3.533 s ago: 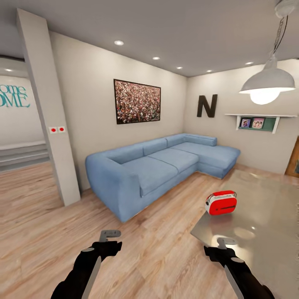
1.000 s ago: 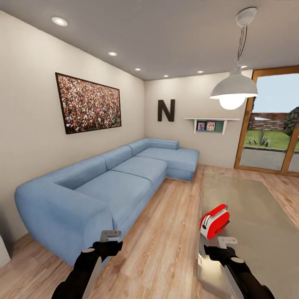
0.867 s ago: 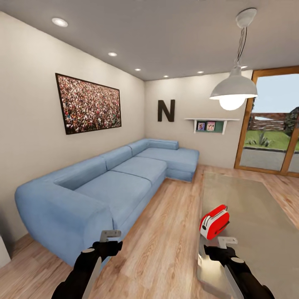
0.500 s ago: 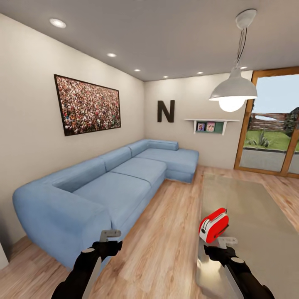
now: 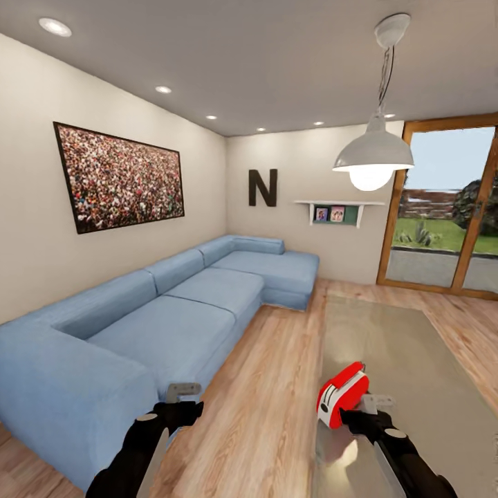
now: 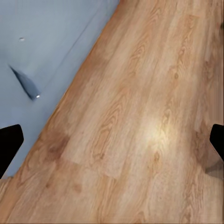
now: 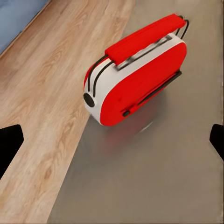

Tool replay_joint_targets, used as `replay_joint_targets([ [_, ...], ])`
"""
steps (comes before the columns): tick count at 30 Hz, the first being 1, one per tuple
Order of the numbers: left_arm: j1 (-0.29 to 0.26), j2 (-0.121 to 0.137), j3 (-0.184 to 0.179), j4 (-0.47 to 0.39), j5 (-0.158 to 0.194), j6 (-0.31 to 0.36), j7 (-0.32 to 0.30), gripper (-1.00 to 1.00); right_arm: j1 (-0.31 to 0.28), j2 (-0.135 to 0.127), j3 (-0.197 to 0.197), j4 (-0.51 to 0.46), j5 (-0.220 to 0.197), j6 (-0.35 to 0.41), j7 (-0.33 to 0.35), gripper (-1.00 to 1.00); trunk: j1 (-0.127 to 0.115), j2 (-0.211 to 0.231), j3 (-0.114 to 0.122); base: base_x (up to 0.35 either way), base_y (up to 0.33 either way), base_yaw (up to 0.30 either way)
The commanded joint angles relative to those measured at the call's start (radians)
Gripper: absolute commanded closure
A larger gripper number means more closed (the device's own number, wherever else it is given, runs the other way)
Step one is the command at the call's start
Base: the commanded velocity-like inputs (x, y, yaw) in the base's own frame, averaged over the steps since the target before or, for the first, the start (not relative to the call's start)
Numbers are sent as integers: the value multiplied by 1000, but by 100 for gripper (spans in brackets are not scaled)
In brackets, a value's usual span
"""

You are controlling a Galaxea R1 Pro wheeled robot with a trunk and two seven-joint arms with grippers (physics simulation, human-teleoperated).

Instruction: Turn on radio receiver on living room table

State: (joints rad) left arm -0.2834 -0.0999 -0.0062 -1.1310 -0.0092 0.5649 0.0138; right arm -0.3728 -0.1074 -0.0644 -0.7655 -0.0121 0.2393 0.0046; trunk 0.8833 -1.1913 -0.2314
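The small glossy red radio receiver with white trim and a thin top handle (image 5: 342, 395) (image 7: 135, 73) stands upright near the corner of the long low table with a reflective grey-beige glass-like top (image 5: 408, 373) (image 7: 177, 177), close to the table's edge beside the light wood floor (image 5: 270, 408) (image 7: 46, 107) (image 6: 140, 121). In the head view the right pincer (image 5: 377, 401) sits just beside the radio, at its right, low over the table; whether it touches the radio cannot be told. In the right wrist view the radio lies ahead of that pincer between its two dark fingertips (image 7: 9, 144), which stand wide apart and grasp nothing, so the pincer is released. The left pincer (image 5: 181, 391) hangs over the floor, well apart from the radio, near the end of the long blue sectional sofa (image 5: 138, 325) (image 6: 42, 56); its fingertips (image 6: 8, 142) are likewise spread, with nothing between them. Farther off, a white pendant lamp (image 5: 373, 152) hangs above the table, and a framed crowd picture (image 5: 119, 176) and a black letter "N" (image 5: 263, 187) hang on the beige walls.
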Motion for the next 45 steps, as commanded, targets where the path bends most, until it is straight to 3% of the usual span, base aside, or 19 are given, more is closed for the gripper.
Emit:
replay_joint_targets([
  [1, 0, 0, 0, 0, 0, 0, 0, -100, 0, 0, 0, 0, 0, 0, 0, -100, -4, 7, 4, 319, -92, -241],
  [8, 0, 0, 0, -1, 1, -1, -1, -100, 0, 0, 0, 0, 0, 0, 0, -100, -31, 56, 31, 303, -38, -215],
  [11, 0, 0, 0, -4, 2, -4, -2, -100, 0, 0, -1, 0, 1, -1, 0, -100, -31, 56, 31, 70, -2, -34],
  [29, 0, -1, -2, -4, 2, -11, -2, -100, 0, 1, 0, 0, 4, -61, -1, -100, -31, 56, 31, 4, 0, -2],
  [45, 0, 0, -3, -3, 2, -11, -2, -100, 0, 2, 1, 0, 4, -60, -2, -100, -31, 56, 7, 0, 0, 0],
])
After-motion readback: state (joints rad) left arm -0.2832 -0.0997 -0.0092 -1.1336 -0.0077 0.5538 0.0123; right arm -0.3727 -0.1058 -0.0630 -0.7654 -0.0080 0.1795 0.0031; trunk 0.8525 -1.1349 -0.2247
